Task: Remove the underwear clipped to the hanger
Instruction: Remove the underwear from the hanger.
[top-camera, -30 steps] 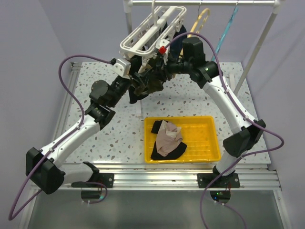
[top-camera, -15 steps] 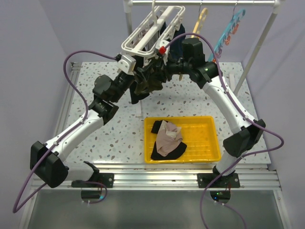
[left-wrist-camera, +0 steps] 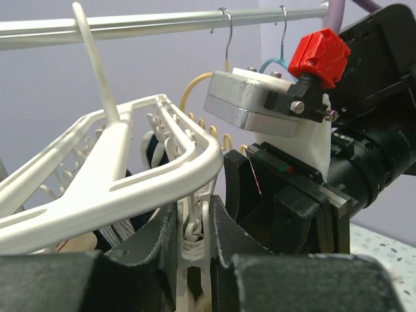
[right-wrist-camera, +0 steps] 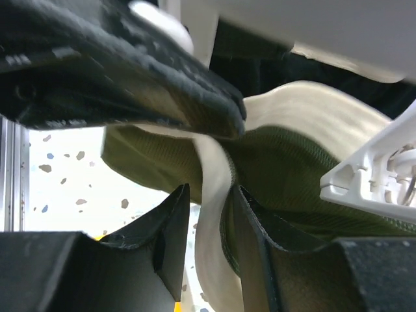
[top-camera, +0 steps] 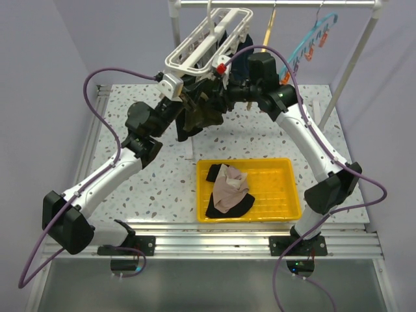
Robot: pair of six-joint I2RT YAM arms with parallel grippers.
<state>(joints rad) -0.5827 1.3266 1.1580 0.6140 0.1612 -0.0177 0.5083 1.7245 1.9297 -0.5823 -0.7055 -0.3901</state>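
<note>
The white clip hanger [top-camera: 208, 40] hangs from the rail, and an olive-and-cream underwear [top-camera: 201, 117] droops below it. My left gripper [left-wrist-camera: 194, 224] is shut on one white clip [left-wrist-camera: 194, 244] of the hanger, a finger pressed on each side. From the right, my right gripper [right-wrist-camera: 211, 192] is part open around the olive underwear [right-wrist-camera: 286, 169]. Its cream band [right-wrist-camera: 214, 227] runs down between the fingers. Another clip [right-wrist-camera: 377, 179] shows beside it. A pale pink underwear [top-camera: 231, 185] and a black one [top-camera: 227, 209] lie in the yellow tray [top-camera: 286, 166].
Darker garments [top-camera: 237, 58] still hang on the hanger's far side. A blue hanger [top-camera: 309, 42] and a yellow one [top-camera: 270, 26] hang on the rail [top-camera: 273, 3]. The rack's slanted post [top-camera: 348, 71] stands at the right. Both arms cross under the hanger.
My left gripper has moved up to the hanger and closed on the clip. The blue hanger has swung. The right arm has kept still.
</note>
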